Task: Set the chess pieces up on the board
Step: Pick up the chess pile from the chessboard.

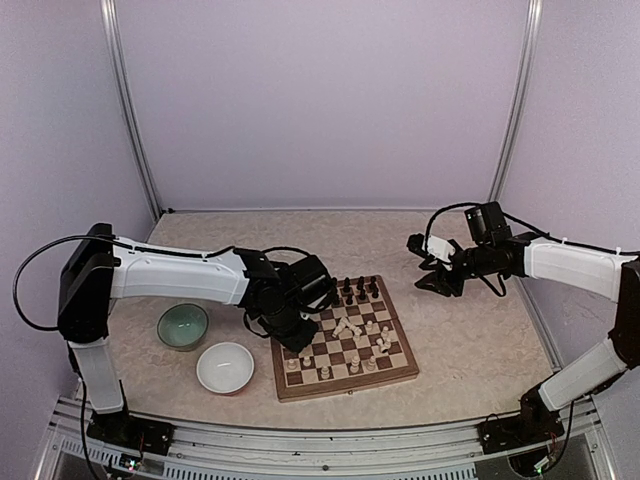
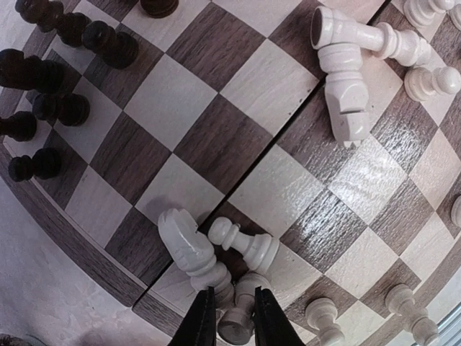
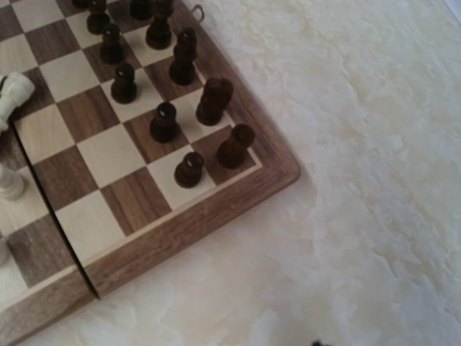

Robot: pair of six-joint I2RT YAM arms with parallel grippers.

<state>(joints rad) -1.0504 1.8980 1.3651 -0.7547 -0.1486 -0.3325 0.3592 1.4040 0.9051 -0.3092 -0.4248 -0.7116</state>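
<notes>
At the board's (image 1: 340, 386) left edge, left gripper (image 2: 235, 295) is narrowed onto a fallen cream piece (image 2: 238, 326), pinching across its long axis. Right gripper (image 1: 438, 280) is well apart, opening unclear.

Green bowl (image 1: 183, 326), white bowl (image 1: 225, 367)

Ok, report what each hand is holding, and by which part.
Left hand: it flanks a toppled cream chess piece near its base end, but a firm grip cannot be told. Right hand: open, nothing held.
</notes>
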